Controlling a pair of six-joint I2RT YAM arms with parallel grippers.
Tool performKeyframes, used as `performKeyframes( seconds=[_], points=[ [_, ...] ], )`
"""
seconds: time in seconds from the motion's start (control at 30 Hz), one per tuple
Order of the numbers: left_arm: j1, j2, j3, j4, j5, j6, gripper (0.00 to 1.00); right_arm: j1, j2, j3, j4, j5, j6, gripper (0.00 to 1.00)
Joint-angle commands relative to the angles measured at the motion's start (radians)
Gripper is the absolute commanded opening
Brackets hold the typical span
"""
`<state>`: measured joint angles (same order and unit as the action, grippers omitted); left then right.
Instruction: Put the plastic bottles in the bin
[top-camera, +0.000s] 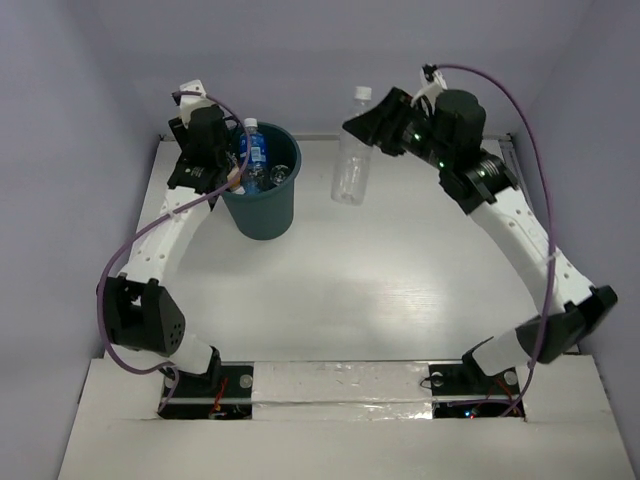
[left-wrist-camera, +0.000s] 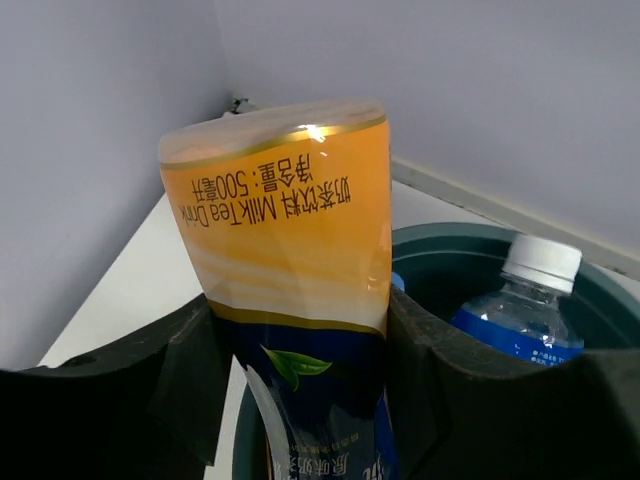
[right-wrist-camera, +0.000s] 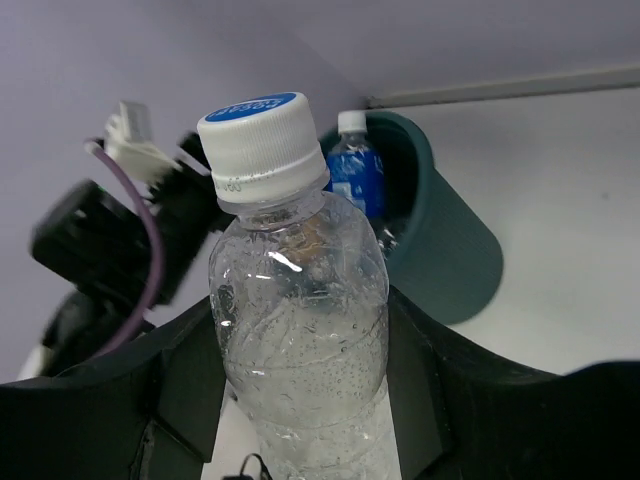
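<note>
— pale walls (top-camera: 90, 80) close round a white table (top-camera: 400, 270); why does the left claw (top-camera: 226, 174) hang at the bin (top-camera: 262, 208) rim?
— it's clenched on the orange bottle (left-wrist-camera: 290, 230), bin just below, likely to drop it.
— and the right claw (right-wrist-camera: 305, 372)?
— gripping a clear bottle (right-wrist-camera: 300, 300), bin well ahead.
</note>
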<state>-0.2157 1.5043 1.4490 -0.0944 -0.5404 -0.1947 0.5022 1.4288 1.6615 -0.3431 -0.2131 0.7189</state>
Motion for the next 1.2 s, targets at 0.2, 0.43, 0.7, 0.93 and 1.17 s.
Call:
performKeyframes(
  seconds=[0.2,0.43,0.7,0.93,1.17],
  points=[
    [-0.044,-0.107,-0.098,0.182,-0.043,-0.027,0.99,0.075,0.393,0.503,0.116,0.083,0.062,0.48],
    [-0.044,-0.187,0.062,0.033,0.094,-0.147,0.99,0.124,0.629,0.69,0.155,0.133,0.065,0.48],
    [-0.053,-0.324,0.088,-0.149,0.302,-0.299,0.99,0.177,0.803,0.793,0.115,0.19,-0.024,0.55],
    [-0.053,-0.441,-0.019,-0.281,0.298,-0.282,0.99,0.208,0.754,0.714,0.115,0.265,-0.14,0.88],
    [-0.053,-0.492,0.016,-0.392,0.326,-0.282,0.99,0.217,0.696,0.781,0.026,0.325,-0.243,1.0]
  ],
)
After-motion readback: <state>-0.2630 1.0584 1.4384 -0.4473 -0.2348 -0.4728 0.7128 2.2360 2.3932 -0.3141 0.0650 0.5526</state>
